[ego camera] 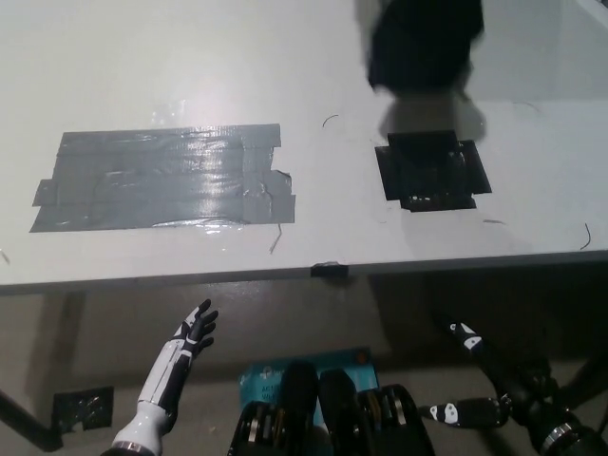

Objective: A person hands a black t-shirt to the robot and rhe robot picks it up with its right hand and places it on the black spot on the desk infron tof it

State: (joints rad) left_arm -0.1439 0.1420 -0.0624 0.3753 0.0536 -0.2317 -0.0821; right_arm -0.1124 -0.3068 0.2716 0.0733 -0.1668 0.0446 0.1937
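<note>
Soft, light, floppy black t-shirt (pixel 420 43) bunched above the surface (pixel 313 66): best pinched mid-bundle by the right hand (pixel 472 380), empty with fingers spread, likewise left hand (pixel 193 332) resting low.

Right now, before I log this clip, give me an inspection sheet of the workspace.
Surface: white desk, front edge running across the picture.
Job's things: black t-shirt, blurred, at the top above the black spot; whether anyone holds it cannot be told.
Clutter: grey tape patch on the desk's left part; a few small dark marks.
Hands: left hand white, below the desk edge, open, holding nothing; right hand black, low at bottom right, holding nothing, its state unclear.
Cables: nothing seen.
Surroundings: floor under the desk, a blue item and a small dark plate on it.
</note>
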